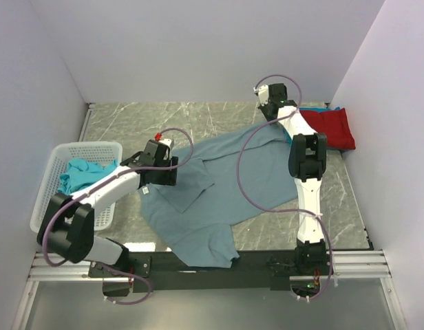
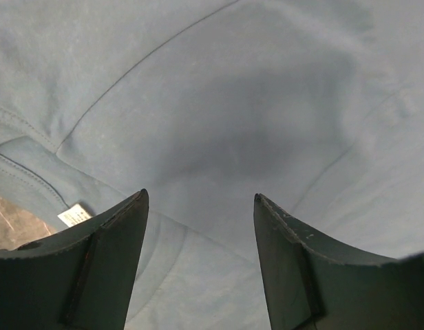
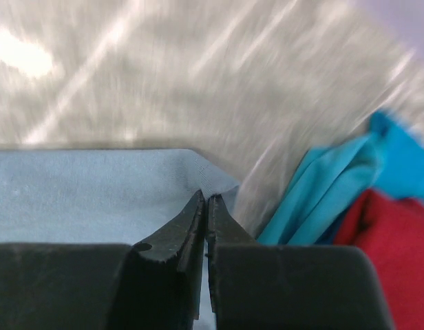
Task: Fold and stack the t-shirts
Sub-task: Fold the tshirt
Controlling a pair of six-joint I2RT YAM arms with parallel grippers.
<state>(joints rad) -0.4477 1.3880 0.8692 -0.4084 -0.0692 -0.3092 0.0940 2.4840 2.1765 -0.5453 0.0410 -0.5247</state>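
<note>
Blue-grey t-shirt (image 1: 226, 185) sprawls crumpled mid-table; red t-shirt (image 1: 332, 129) far right.

Bright even light, soft shadow on blue-grey t-shirt (image 2: 267, 124), right wrist view motion-blurred, table (image 3: 164, 69) glare streaked

The left arm (image 1: 102, 192) bends inward, the left gripper (image 2: 198, 199) pointing down, jaws wide apart. The right arm (image 1: 307, 179) stretches far forward, the right gripper (image 3: 204, 198) pinched tight on the blue shirt (image 3: 95, 196) at its corner.
</note>
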